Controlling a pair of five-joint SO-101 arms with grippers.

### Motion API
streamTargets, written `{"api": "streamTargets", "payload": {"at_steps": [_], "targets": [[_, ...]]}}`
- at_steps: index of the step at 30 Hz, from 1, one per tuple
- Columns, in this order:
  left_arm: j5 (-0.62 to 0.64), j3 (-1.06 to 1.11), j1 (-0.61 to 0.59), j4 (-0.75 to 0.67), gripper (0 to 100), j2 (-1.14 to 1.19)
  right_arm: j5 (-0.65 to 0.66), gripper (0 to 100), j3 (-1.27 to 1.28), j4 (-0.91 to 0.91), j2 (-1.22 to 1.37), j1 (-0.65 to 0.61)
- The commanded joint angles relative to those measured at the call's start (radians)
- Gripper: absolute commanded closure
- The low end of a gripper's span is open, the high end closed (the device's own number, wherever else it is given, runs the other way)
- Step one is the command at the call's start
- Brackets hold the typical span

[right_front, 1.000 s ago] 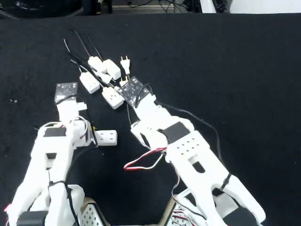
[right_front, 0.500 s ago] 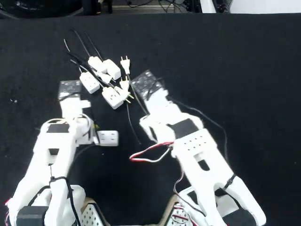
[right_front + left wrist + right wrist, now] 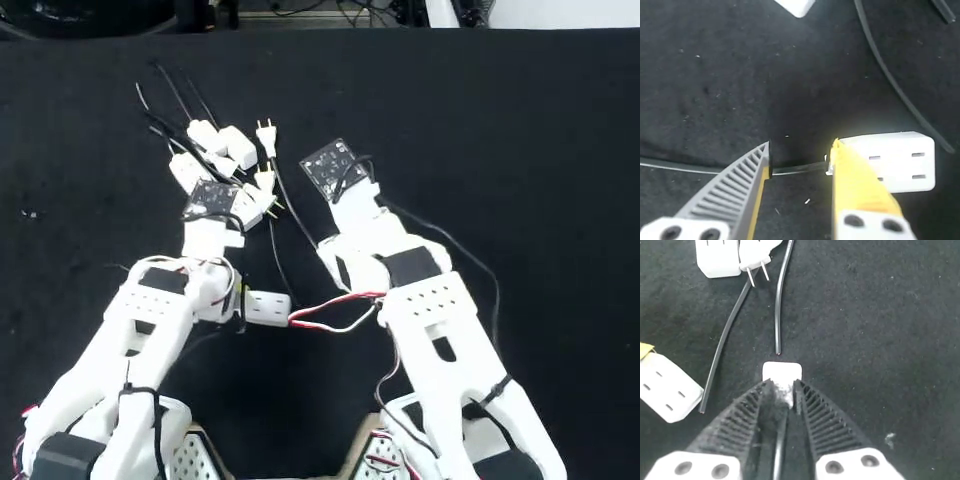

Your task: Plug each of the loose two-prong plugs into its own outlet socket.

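In the right wrist view my right gripper (image 3: 781, 386) is shut on a white plug (image 3: 782, 374); its black cable runs back between the fingers and its prongs are hidden. My left gripper (image 3: 801, 145) is open, with its yellow finger (image 3: 855, 175) touching a white outlet socket (image 3: 897, 160) and a thin cable between the fingers. From above, that socket (image 3: 266, 306) lies beside the left arm. A cluster of sockets and plugs (image 3: 220, 150) sits at the back left, with one loose plug (image 3: 265, 130) and another plug (image 3: 263, 186) whose prongs are free.
Black cables (image 3: 285, 225) trail over the dark cloth between the arms. A red and white wire (image 3: 325, 318) loops off the right arm. Another socket (image 3: 715, 257) and a two-prong plug (image 3: 757, 257) lie ahead of the right gripper. Open cloth lies to the right.
The right arm has drawn away from the cluster toward the right. The left arm has swung right, and the socket beside it has slid right.
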Motion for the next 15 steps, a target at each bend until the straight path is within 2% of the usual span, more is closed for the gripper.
{"api": "streamTargets", "payload": {"at_steps": [1, 4, 6, 11, 15], "targets": [[-0.011, -0.005, 0.047, 0.008, 80, -0.011, 0.040, 98.8, -0.059, 0.009, -0.036, 0.020], [-0.011, -0.005, 0.065, 0.009, 80, -0.012, 0.057, 98.8, -0.058, 0.017, -0.036, 0.020], [-0.011, -0.015, 0.030, 0.012, 80, -0.012, 0.078, 98.8, -0.061, 0.035, -0.036, 0.017], [0.011, -0.104, -0.208, 0.118, 80, -0.077, 0.157, 98.8, -0.067, 0.058, -0.041, 0.014], [0.052, -0.099, -0.390, 0.126, 80, -0.157, 0.222, 98.8, -0.082, 0.069, -0.041, -0.006]]}}
